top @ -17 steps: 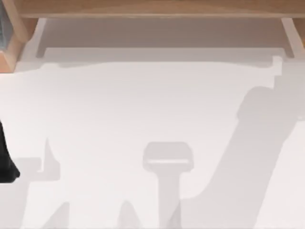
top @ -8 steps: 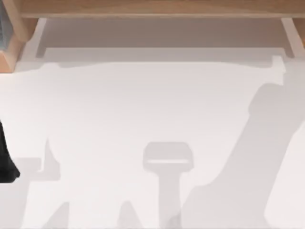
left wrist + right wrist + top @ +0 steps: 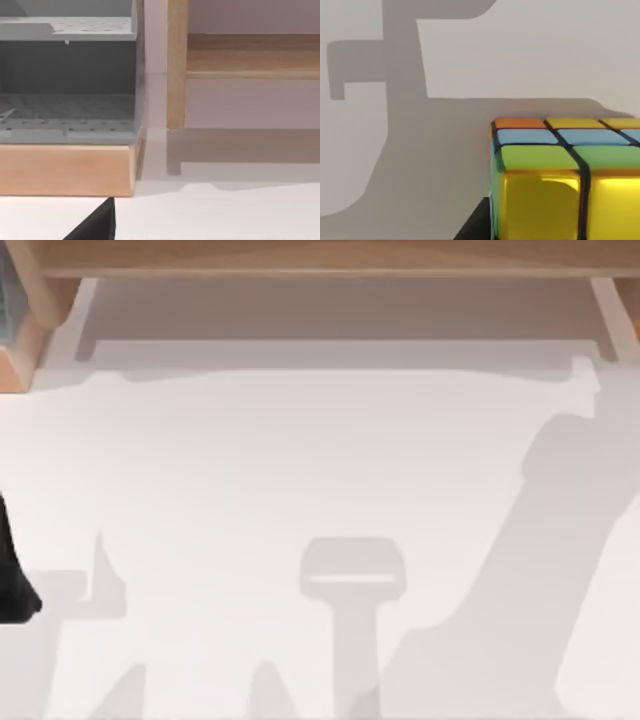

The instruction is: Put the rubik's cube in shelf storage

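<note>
The rubik's cube [image 3: 560,175] sits very close in the right wrist view, with yellow, green, blue and orange tiles showing. It has white table around it and a broad shadow behind it. A dark part of my right gripper [image 3: 476,224] touches or nearly touches the cube's lower corner. The shelf storage [image 3: 320,258] runs along the table's far edge as a long light-brown board with pale side supports [image 3: 606,312]. The left wrist view faces its wooden upright [image 3: 176,65] and board [image 3: 250,56]. My left arm [image 3: 12,575] rests at the table's left edge, and a black piece of my left gripper [image 3: 97,225] shows.
A grey perforated rack on a wooden base [image 3: 67,167] stands beside the shelf's left end, seen also at the rack's corner [image 3: 12,310]. The white table [image 3: 300,460] carries arm shadows, the largest at the right.
The large arm shadow at the table's right has shifted rightward and slightly toward the shelf. My left arm has stayed where it was.
</note>
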Motion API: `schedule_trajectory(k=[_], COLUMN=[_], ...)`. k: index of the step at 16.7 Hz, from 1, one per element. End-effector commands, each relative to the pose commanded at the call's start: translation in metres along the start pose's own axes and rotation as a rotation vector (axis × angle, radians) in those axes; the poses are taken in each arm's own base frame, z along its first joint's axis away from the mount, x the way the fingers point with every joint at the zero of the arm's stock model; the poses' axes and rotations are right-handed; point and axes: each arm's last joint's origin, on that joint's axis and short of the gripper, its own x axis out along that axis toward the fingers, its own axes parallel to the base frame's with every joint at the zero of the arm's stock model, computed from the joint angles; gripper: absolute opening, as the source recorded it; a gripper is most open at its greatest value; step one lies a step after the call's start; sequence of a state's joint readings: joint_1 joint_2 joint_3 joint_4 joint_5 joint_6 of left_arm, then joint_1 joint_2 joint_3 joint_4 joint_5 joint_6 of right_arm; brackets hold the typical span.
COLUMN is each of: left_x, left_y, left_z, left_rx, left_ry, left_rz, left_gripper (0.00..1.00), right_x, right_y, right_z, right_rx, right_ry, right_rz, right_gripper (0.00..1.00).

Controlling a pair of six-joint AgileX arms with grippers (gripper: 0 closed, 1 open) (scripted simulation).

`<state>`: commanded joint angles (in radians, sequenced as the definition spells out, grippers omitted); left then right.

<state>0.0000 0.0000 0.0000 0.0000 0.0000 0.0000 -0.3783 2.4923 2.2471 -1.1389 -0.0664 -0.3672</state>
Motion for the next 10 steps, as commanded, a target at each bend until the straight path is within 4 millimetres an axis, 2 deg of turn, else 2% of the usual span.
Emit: schedule_trajectory(k=[3, 10], left_x=[0.0, 0.0], left_y=[0.0, 0.0], left_z=[0.0, 0.0], left_rx=[0.0, 0.0], left_ry=[0.0, 0.0], left_rz=[0.0, 0.0], left_gripper=[1.0, 1.0], right_x=[0.0, 0.0], right_y=[0.0, 0.0], right_z=[0.0, 0.0], right_rx=[0.0, 0.0], right_ry=[0.0, 0.0], right_rz=[0.0, 0.0], right_gripper=[0.02, 0.0])
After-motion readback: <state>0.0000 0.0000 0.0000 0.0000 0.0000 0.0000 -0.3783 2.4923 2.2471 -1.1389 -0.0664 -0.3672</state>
